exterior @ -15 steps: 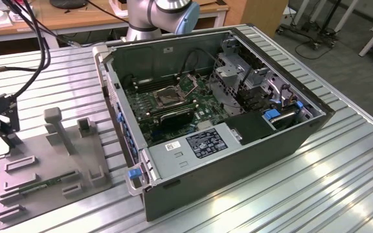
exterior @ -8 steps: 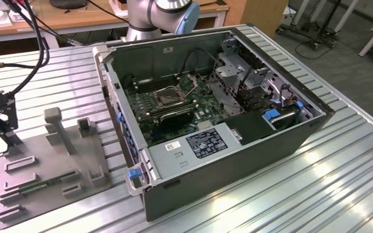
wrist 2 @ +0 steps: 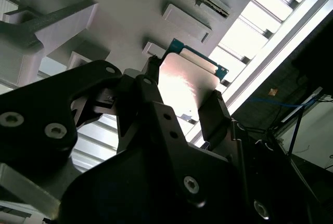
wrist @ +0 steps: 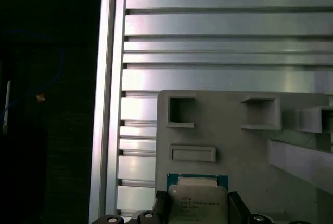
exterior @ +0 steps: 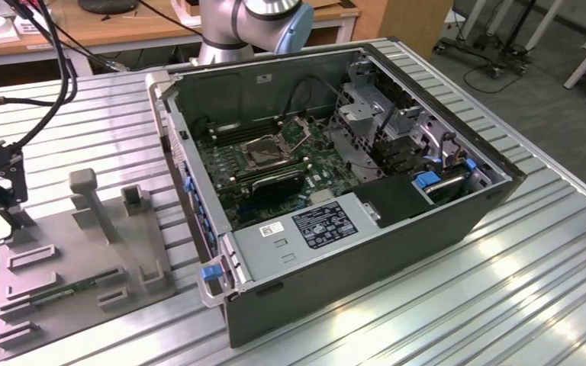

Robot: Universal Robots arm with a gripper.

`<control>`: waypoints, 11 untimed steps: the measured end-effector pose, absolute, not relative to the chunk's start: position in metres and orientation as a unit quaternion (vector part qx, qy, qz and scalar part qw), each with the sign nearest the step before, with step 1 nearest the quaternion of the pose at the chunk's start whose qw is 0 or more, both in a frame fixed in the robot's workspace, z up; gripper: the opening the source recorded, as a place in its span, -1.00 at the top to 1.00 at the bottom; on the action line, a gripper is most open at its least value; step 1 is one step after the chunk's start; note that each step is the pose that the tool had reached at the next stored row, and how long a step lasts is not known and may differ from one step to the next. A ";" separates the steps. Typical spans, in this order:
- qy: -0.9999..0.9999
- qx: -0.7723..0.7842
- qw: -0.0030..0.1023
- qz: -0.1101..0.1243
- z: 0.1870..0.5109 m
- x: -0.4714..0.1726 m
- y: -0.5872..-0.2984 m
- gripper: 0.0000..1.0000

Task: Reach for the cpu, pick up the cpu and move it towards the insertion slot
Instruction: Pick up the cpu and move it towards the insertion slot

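The cpu [wrist 2: 186,81] is a flat square chip with a pale metal top and a thin green rim. In both wrist views it sits between my two black fingers [wrist 2: 214,110], which press on its opposite edges. My gripper [wrist 2: 183,96] is shut on it just above the grey plastic holder [wrist: 229,146]. In the first wrist view the cpu [wrist: 197,203] lies over the holder's near edge, with the gripper [wrist: 197,208] around it. In the exterior view the gripper [exterior: 6,191] hangs at the far left over the holder [exterior: 79,267]. The insertion slot [exterior: 269,151], with its silver frame and dark centre, lies inside the open computer case.
The open computer case [exterior: 375,229] stands on the ribbed metal table [exterior: 537,290], on the exterior view's right of the holder. A green memory stick [exterior: 69,290] lies in the holder among upright grey posts [exterior: 85,198]. Cables [exterior: 64,69] hang above the gripper.
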State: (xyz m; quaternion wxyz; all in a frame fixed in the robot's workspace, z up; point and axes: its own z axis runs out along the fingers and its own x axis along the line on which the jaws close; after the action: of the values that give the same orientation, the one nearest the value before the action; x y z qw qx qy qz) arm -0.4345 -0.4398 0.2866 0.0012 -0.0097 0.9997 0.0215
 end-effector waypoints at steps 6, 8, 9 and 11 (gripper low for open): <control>1.000 -0.010 0.001 0.021 0.287 -0.435 -0.440 -0.08; 1.000 -0.010 0.001 0.021 0.288 -0.435 -0.440 -0.08; 1.000 -0.010 0.001 0.021 0.289 -0.435 -0.440 -0.08; 1.000 -0.010 0.001 0.021 0.291 -0.435 -0.440 -0.08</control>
State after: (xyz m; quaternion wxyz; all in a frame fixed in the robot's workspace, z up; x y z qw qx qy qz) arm -0.4345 -0.4398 0.2914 0.0012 -0.0096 0.9997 0.0214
